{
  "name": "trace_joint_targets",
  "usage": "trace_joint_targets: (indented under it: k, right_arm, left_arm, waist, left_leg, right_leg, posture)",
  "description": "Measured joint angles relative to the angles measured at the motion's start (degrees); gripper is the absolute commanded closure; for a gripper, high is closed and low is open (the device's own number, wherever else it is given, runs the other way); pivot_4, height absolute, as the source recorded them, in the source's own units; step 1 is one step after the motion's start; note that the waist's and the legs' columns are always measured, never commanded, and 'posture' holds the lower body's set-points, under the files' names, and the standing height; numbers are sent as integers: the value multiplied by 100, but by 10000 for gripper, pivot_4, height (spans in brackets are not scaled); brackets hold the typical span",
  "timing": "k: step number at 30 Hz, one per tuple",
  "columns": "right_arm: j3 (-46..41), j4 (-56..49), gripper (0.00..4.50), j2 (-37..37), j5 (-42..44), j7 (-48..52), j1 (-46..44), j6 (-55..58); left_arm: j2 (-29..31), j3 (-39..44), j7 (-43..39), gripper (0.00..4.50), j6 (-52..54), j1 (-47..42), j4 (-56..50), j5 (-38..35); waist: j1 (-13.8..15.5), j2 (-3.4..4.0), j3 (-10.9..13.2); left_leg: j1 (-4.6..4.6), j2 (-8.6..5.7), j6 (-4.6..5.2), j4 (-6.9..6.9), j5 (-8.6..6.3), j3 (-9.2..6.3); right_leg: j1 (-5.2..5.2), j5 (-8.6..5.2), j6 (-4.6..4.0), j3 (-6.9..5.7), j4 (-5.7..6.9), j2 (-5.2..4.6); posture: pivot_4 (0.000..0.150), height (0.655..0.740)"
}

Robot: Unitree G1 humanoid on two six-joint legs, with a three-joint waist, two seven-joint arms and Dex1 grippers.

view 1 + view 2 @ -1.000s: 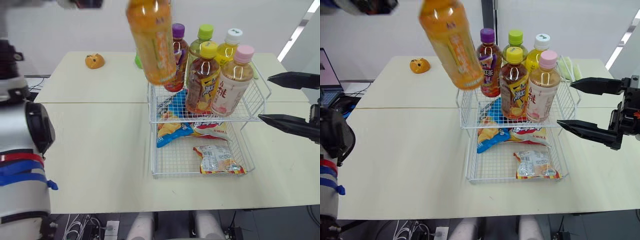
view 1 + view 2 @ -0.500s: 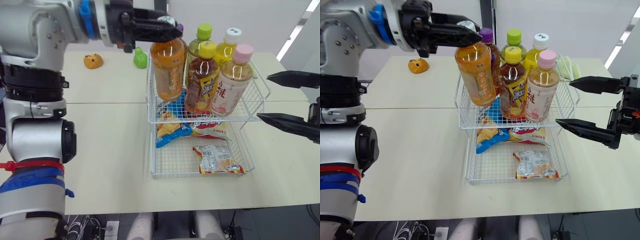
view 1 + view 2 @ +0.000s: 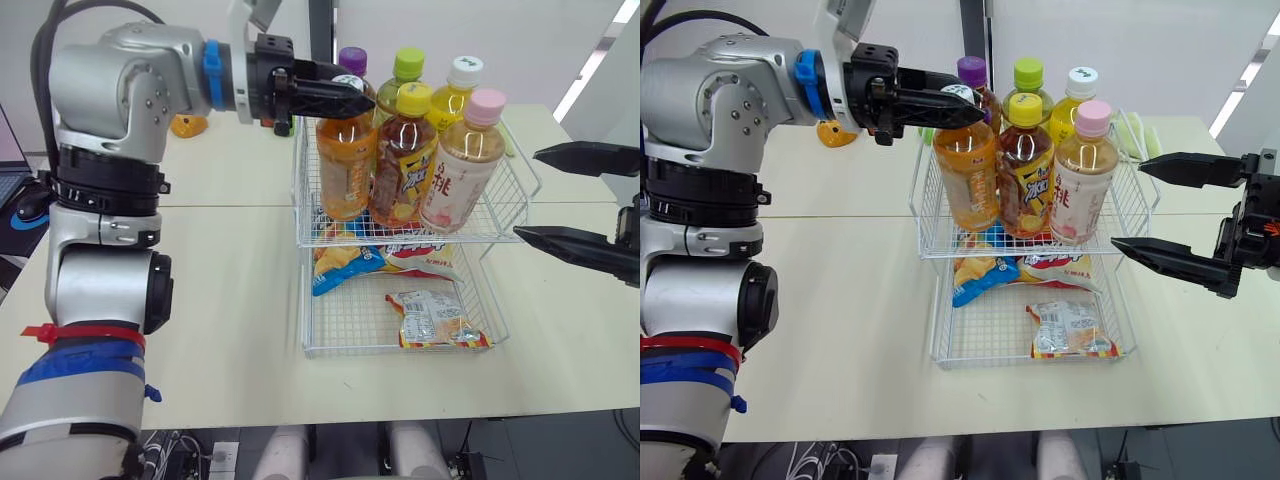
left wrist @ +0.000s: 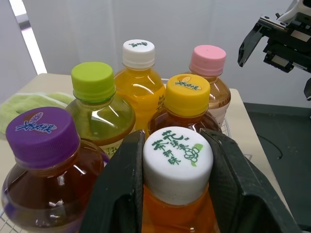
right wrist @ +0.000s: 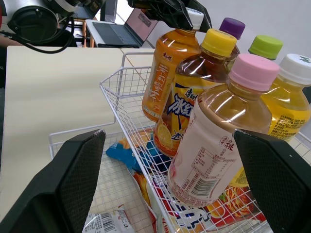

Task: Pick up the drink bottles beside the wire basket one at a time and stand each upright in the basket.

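The orange bottle [image 3: 345,165] stands upright in the wire basket's [image 3: 312,222] top tier, directly beneath the left gripper [image 3: 348,97], whose fingers clamp its white cap [image 4: 178,162]. Full, it is probably heavy, with smooth, slippery plastic, so the cap and neck look the surest hold. The yellow-capped bottle [image 3: 405,160] sits just past the fingertips; the right gripper [image 3: 1127,205] waits spread and empty beyond the basket
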Motion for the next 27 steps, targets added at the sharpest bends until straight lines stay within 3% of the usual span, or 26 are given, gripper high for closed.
trace_joint_targets:
  k: [2,3,11,27]
  right_arm:
    - [-12,-1,0,0,5,-1,0,5]
    - [-37,-1,0,0,6,-1,5,11]
    - [-64,1,0,-3,6,-2,22,54]
    - [-163,272,0,-210,-201,103,-31,49]
  left_arm:
    - [-9,9,-3,31353,-5,-2,54,5]
    - [-9,11,-28,24158,-12,-5,82,10]
    - [-12,96,-130,307,70,-59,417,-23]
    - [993,480,-585,307,352,-373,259,-231]
  waist:
    - [0,0,0]
    - [0,1,-1]
    - [-1,1,-1]
    - [-7,1,-1]
  left_leg:
    - [3,0,0,0,0,0]
    - [4,0,0,0,0,0]
    - [5,0,0,-1,0,-1]
    - [5,1,0,-1,0,-1]
  right_leg:
    - [2,0,0,0,0,0]
    - [4,0,0,0,0,0]
    - [4,0,0,-2,0,0]
    - [4,0,0,-2,0,1]
  posture:
    - [1500,7400]
    - [1500,7400]
    - [1500,7400]
    - [1500,7400]
